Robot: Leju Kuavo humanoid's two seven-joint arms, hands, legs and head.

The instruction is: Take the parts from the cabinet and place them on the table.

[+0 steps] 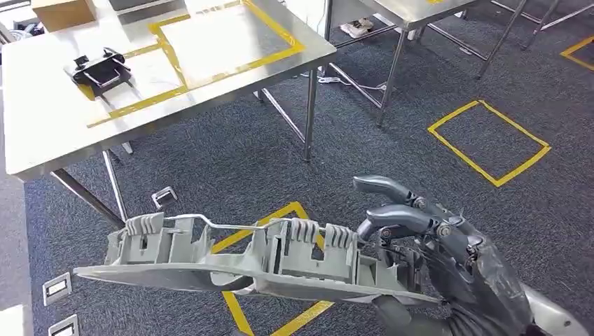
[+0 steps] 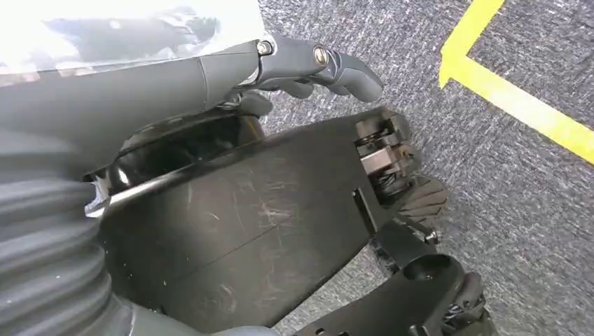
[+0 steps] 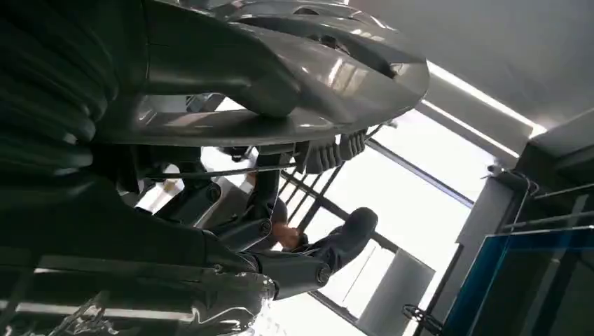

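- Dark grey carpet (image 1: 231,150) with yellow tape squares (image 1: 488,142); steel table (image 1: 42,133) at upper left of the head view, also marked with yellow tape.
- Black part (image 1: 100,71) lies on the table, on the tape line near the far left side.
- Right hand (image 1: 427,241) grips one end of a long grey plastic part (image 1: 231,259); upper fingers curl over its top edge, thumb sits underneath.
- Grey part juts out level to the robot's left from that hand, over the carpet, well apart from the table.
- Thin wire rod (image 1: 228,224) runs along the part's ribbed top.
- Left hand (image 2: 308,66) hangs over the carpet, fingers open, holding nothing.
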